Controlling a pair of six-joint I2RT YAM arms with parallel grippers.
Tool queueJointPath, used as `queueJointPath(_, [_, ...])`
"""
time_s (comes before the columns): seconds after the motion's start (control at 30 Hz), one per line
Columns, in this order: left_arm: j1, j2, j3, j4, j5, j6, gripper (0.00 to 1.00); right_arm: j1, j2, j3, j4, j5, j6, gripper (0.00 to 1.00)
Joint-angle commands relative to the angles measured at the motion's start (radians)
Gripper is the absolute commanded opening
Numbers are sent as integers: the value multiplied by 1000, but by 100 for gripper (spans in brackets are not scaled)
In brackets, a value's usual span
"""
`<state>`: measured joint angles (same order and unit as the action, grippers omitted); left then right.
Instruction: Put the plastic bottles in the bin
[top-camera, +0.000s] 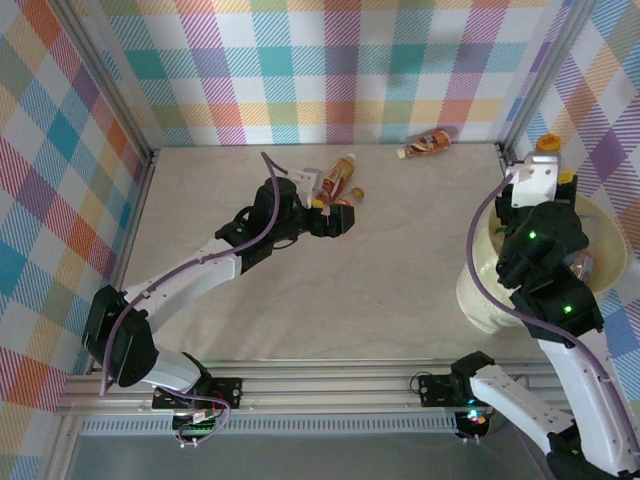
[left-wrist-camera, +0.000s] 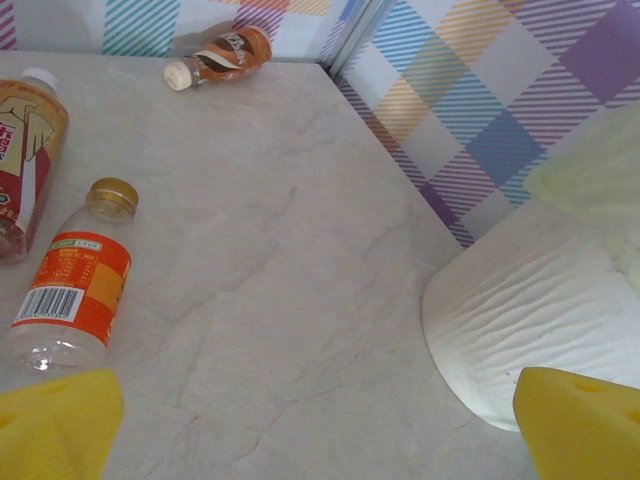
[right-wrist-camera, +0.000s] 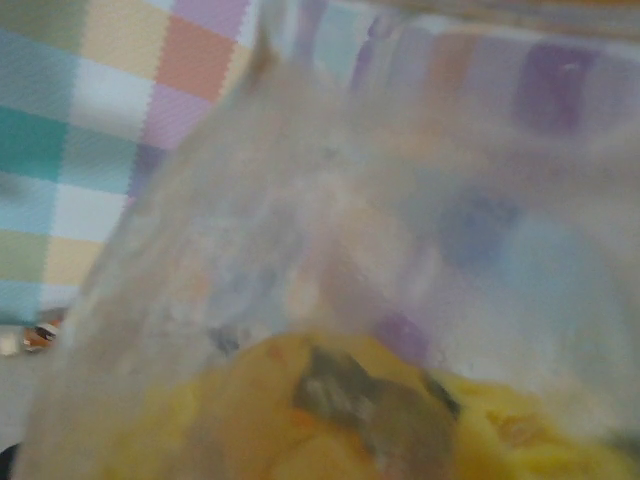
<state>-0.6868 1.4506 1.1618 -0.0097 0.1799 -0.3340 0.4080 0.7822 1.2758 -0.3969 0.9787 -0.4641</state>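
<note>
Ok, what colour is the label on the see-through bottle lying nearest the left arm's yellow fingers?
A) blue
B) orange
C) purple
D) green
B: in the left wrist view the clear bottle lying on the table wears an orange label with a barcode.

The bin (top-camera: 478, 300) (left-wrist-camera: 520, 320), a wide round cream tub, stands upright at the table's right edge, with a clear bottle (right-wrist-camera: 330, 250), orange-capped and blurred, held over its far rim. A brown bottle (top-camera: 427, 144) (left-wrist-camera: 222, 54) with a white cap lies on its side against the back edge, right of the middle. Well left of it, in the table's back half, a red-label bottle (top-camera: 338, 176) (left-wrist-camera: 25, 160) with a white cap and a smaller clear orange-label bottle (left-wrist-camera: 75, 280) with a gold cap lie side by side, caps toward the back edge.
</note>
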Motion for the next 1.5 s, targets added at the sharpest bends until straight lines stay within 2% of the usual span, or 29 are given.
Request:
queueJointPath(0.0, [-6, 19, 48, -10, -19, -20, 100, -84, -24, 2, -78, -68, 130, 42])
queueJointPath(0.23, [-3, 49, 70, -33, -19, -24, 100, -244, 41, 12, -244, -217, 299, 41])
queueJointPath(0.37, [2, 50, 72, -45, -19, -22, 100, -378, 115, 43, -369, -374, 432, 41])
queueJointPath(0.6, [9, 38, 59, -70, -28, -19, 100, -559, 197, 64, -449, -608, 549, 46])
queueJointPath(0.97, [16, 36, 38, -82, -36, -29, 100, -624, 231, 50, -435, -698, 570, 59])
queueJointPath(1.37, [27, 41, 35, -97, -49, -37, 100, -629, 230, 86, -452, -645, 614, 100])
queueJointPath(1.47, [30, 45, 33, -99, -54, -41, 100, -629, 224, 99, -460, -626, 623, 100])
